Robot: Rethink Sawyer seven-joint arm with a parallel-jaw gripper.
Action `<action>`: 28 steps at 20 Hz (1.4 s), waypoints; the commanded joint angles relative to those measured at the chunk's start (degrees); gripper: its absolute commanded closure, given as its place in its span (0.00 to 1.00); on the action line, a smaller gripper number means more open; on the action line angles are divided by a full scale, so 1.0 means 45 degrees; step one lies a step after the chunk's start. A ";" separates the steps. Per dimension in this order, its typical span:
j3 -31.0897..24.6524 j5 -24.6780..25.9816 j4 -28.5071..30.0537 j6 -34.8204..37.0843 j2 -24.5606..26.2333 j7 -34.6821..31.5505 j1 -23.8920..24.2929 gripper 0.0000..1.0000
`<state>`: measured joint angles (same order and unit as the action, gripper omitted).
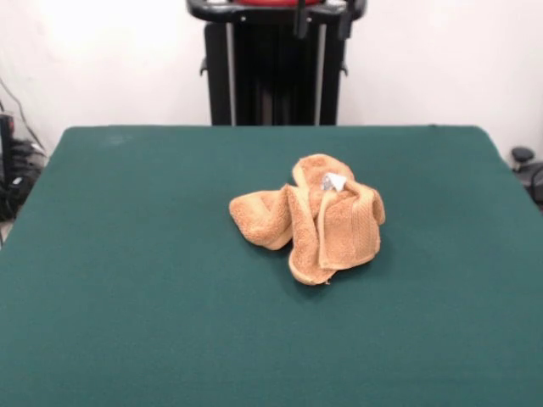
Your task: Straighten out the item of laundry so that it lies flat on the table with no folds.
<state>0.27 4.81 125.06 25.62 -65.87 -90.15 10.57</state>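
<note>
The orange-tan towel (310, 219) lies crumpled in a heap a little right of the middle of the dark green table (127, 280). Its layers are folded over each other, with ribbed hem bands facing the front and a small white tag (333, 181) on top. My gripper (323, 24) is drawn back at the top edge, high above the table's far side and well away from the towel. Only its two dark fingertips (301, 24) show. They stand apart with nothing between them.
The robot's black pedestal (276, 80) stands behind the table's far edge. Cables and dark equipment (13, 170) sit off the table at the left, and a dark object (526, 165) sits off it at the right.
</note>
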 commanded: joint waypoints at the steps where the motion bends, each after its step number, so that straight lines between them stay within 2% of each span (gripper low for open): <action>1: -0.1430 0.0385 -0.0293 -0.0504 0.1514 -0.0490 0.0376 0.00; 7: -0.1809 0.0859 -0.0668 -0.1129 0.2203 -0.0050 0.1045 0.00; 14: -0.1435 0.1336 -0.1451 -0.1162 0.2915 -0.0726 0.0579 0.00; 18: -0.2063 0.1355 -0.1287 -0.1291 0.3155 -0.0262 0.1113 0.00; 24: -0.3032 0.1878 -0.2067 -0.0892 0.3827 0.0586 0.1619 0.00; 28: -0.2808 0.2017 -0.2852 -0.0555 0.4343 0.0124 0.1424 0.00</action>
<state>-5.36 11.36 118.02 22.92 -50.75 -90.15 17.49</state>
